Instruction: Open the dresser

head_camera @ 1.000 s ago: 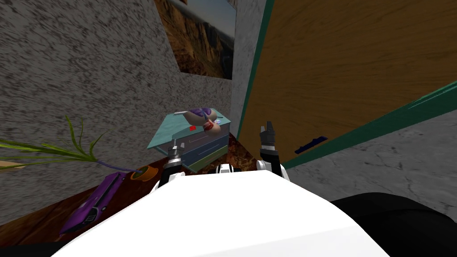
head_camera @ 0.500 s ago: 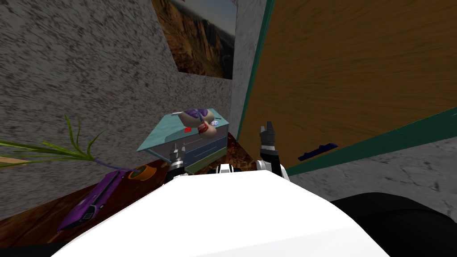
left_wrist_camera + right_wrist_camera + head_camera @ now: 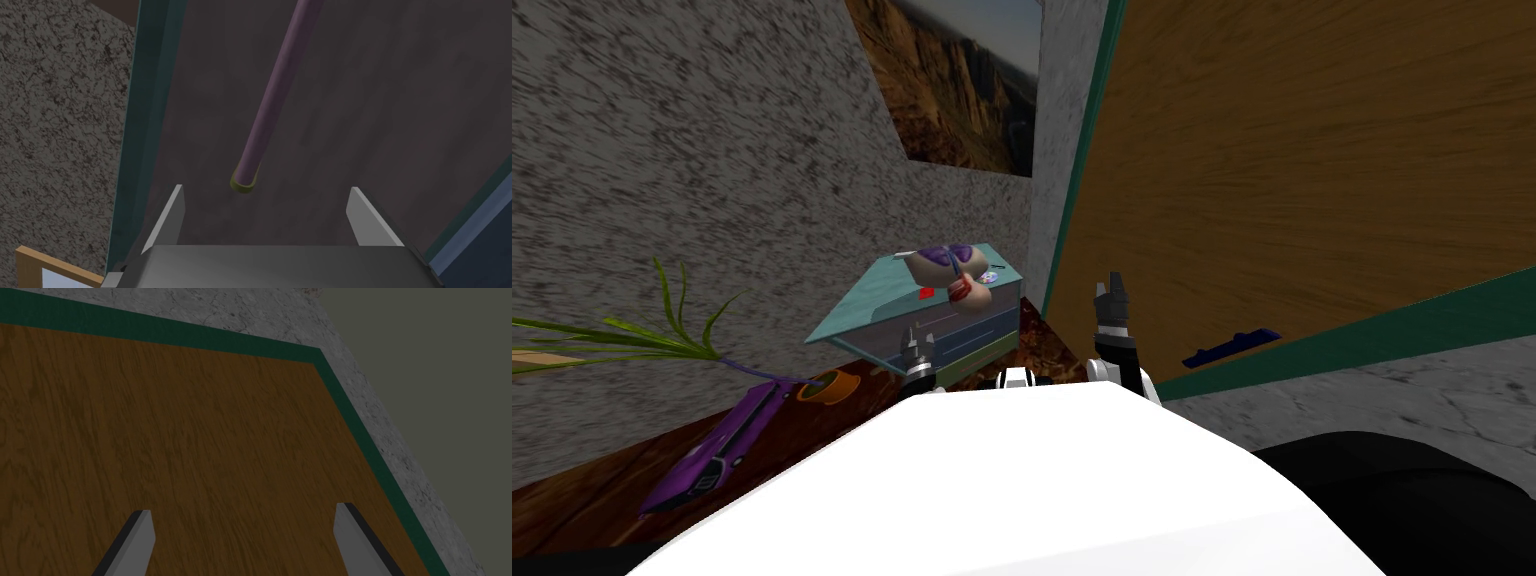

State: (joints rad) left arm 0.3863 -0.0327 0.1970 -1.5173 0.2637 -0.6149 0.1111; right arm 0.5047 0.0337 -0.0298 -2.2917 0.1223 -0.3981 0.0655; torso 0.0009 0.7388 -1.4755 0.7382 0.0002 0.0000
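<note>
The handle (image 3: 275,95) runs out of view, its far end cut off. The things (image 3: 927,265) on the dresser (image 3: 872,300) are too small to name. The plant (image 3: 672,345) has its leaf tips cut by the edge, and the wall picture (image 3: 962,90) its top.

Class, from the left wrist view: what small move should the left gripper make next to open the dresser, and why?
Probably ease the left gripper forward toward the dark grey drawer front. Its fingers stand open, and the purple bar handle with a yellow-green end lies between them, untouched; it should sit deeper before they close.
</note>
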